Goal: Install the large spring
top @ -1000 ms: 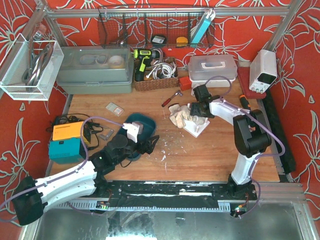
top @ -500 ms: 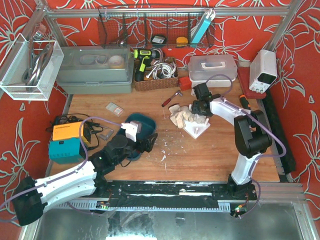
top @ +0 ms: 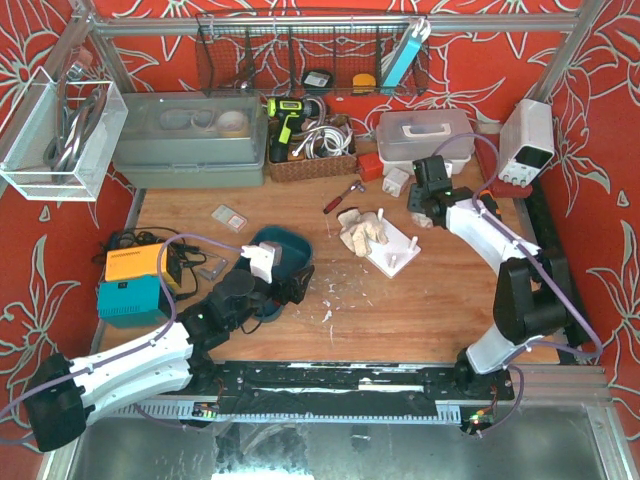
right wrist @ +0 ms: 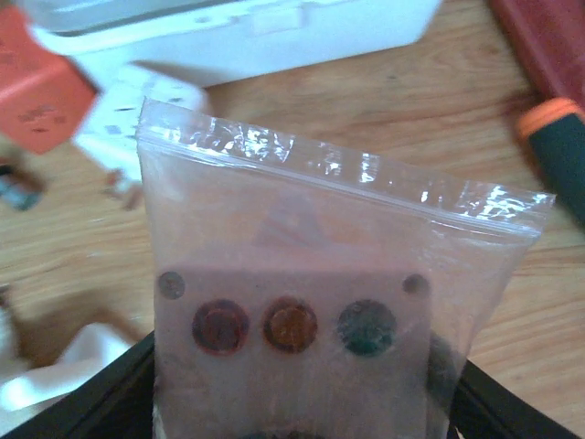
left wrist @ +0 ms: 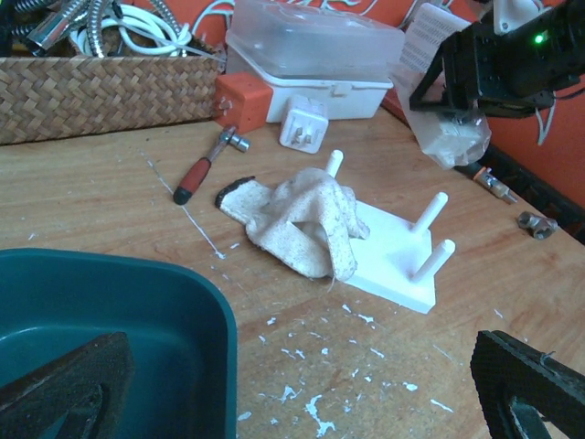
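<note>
Large spring not discernible (right hand [top: 423,205] pinches blurry bag [right wrist: 311,274]).

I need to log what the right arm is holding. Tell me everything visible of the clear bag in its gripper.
The clear zip bag is glossy plastic with a press-seal strip along its far edge. Inside lies a pale flat piece bearing three round spots, dark red, orange and green, plus two small grey dots. The right gripper pinches its near end, a dark finger on each side. It hangs crumpled under that gripper, apparently off the table, beyond the white peg base.
</note>
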